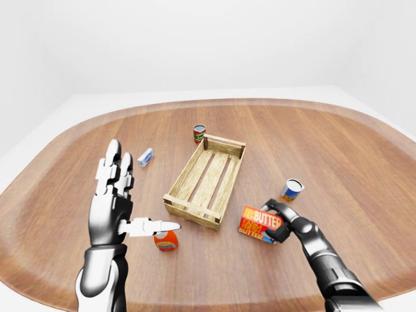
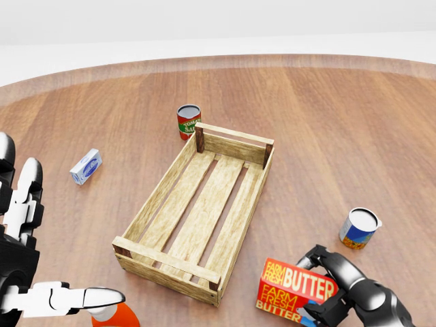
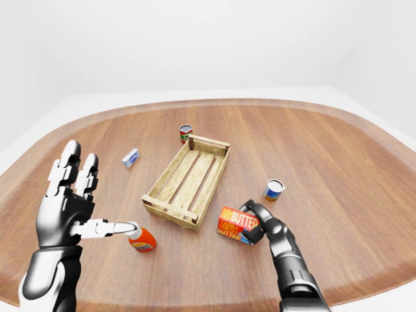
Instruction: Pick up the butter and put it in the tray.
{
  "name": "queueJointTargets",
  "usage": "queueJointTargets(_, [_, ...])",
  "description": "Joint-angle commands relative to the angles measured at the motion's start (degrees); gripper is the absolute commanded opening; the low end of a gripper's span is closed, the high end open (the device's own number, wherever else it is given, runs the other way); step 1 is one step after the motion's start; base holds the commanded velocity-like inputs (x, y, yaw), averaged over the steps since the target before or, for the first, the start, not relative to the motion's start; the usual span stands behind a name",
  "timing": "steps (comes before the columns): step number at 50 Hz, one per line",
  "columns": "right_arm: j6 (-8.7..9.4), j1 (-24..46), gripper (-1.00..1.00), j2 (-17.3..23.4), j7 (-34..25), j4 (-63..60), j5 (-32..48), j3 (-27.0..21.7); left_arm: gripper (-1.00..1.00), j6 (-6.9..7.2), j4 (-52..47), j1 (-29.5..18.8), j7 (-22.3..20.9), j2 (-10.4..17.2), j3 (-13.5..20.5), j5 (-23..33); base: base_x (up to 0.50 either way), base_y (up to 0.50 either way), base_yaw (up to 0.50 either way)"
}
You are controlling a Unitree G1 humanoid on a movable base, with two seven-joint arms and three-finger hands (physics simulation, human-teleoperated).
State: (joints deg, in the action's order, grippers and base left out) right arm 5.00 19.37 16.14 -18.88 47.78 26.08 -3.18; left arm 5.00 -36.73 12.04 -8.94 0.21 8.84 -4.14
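The butter [image 2: 291, 291] is a red box with yellow and white lettering, at the bottom right of the head view, just right of the tray's near corner. My right hand [image 2: 325, 286] is shut on its right end, and the box looks tipped up off the table. The tray [image 2: 178, 178] is an empty slatted wooden crate in the middle of the table. My left hand [image 1: 120, 201] is raised at the left with its fingers spread open and nothing in it.
A red-labelled can [image 2: 189, 121] stands against the tray's far left corner. A small blue-and-white box [image 2: 86, 166] lies left of the tray. A blue-and-orange can [image 2: 359, 228] stands right of the butter. An orange bottle [image 1: 166, 241] lies under my left thumb.
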Motion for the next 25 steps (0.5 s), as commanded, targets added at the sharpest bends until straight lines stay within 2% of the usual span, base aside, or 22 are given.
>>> queueJointTargets(1, [0.00,-2.9,-1.00,-0.4,-2.0,-11.1,3.1,-0.7,1.00,0.00,2.7,-1.8,2.5,-0.3,0.2,-0.4,0.00,0.00,0.00])
queueJointTargets(8, [0.00,-5.3,-1.00,-0.5,-6.3,-21.6,6.8,-1.4,1.00,0.00,2.6,-1.8,2.4,-0.3,0.3,-0.4,0.00,0.00,0.00])
queueJointTargets(25, [0.00,-8.0,-1.00,-0.4,-11.6,-32.0,10.7,-3.5,1.00,0.00,3.1,-2.2,2.7,-0.2,0.2,-0.3,0.00,0.00,0.00])
